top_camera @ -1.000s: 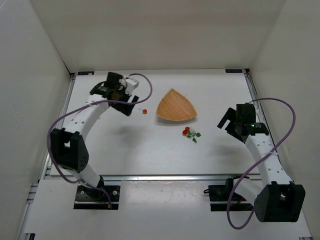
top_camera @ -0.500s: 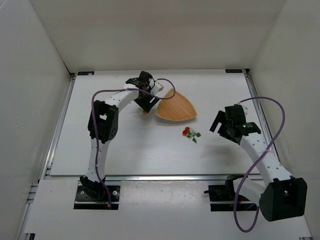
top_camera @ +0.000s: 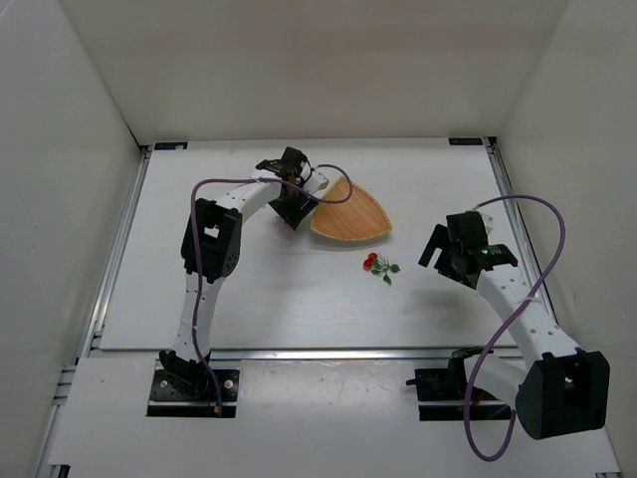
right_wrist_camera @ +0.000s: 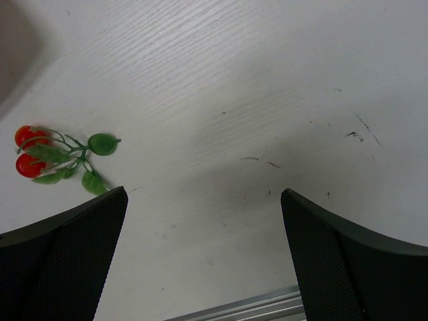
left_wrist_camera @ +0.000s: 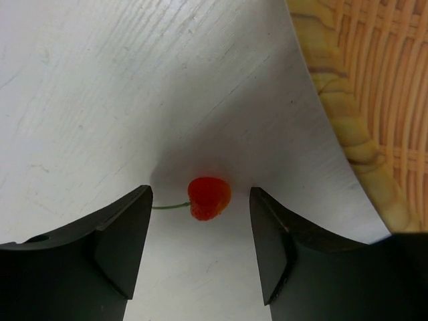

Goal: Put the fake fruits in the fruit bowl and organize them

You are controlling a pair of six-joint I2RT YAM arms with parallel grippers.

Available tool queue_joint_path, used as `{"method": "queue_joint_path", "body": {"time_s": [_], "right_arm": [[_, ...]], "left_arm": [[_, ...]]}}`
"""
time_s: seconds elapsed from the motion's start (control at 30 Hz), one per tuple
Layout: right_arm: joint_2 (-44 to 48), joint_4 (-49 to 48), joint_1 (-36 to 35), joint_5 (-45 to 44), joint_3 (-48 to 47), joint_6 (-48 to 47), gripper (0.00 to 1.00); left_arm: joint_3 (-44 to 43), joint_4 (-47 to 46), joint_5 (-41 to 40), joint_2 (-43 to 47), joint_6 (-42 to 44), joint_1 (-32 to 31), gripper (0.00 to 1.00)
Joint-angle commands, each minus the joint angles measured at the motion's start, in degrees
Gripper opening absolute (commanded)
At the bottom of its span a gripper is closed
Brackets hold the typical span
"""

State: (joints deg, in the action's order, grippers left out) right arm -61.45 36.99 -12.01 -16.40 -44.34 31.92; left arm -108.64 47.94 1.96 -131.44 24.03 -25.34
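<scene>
- Red, glossy and tiny, the single berry point(left_wrist_camera: 208, 198) lies on the white counter point(left_wrist_camera: 100, 80), outside the bowl and squarely between the spread fingers of the left claw point(top_camera: 293, 210).
- Its thin green stem points sideways toward one finger, so its long axis runs across the gap, along the line the fingers close on.
- The woven tan fruit bowl point(top_camera: 350, 211) sits just beside the berry, with its braided rim near the other finger.
- The left claw is released and grasps nothing. I'd judge it need only pinch, then lift over the rim.
- The cluster point(right_wrist_camera: 47, 155), two red berries with green leaves, lies on the counter between the bowl and the right arm, nearer the bowl.
- The right claw point(right_wrist_camera: 204, 195) is also spread wide and empty, and the cluster lies off to one side, outside its fingers.
</scene>
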Motion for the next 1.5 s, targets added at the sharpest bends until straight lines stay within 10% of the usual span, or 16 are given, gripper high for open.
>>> {"method": "queue_joint_path", "body": {"time_s": [0.0, 0.73, 1.13, 1.47], "right_arm": [[-0.95, 0.10, 0.23, -1.00, -1.54, -1.25, 1.00], [-2.53, 0.10, 0.23, -0.38, -3.12, -1.78, 1.00], [-4.55, -1.74, -0.46, 5.33, -0.84, -1.25, 1.00], [-12.98, -4.39, -10.66, 4.11, -1.01, -2.91, 1.00]], "left_arm": [[-2.71, 0.31, 1.03, -1.01, 0.14, -0.15, 0.70], [0.35, 3.82, 1.04, 2.14, -3.98, -0.15, 0.10], [-7.02, 6.46, -1.34, 10.32, -7.95, -4.18, 0.10], [-15.19, 5.41, -2.40, 0.14, -3.38, -14.91, 0.19]]}}
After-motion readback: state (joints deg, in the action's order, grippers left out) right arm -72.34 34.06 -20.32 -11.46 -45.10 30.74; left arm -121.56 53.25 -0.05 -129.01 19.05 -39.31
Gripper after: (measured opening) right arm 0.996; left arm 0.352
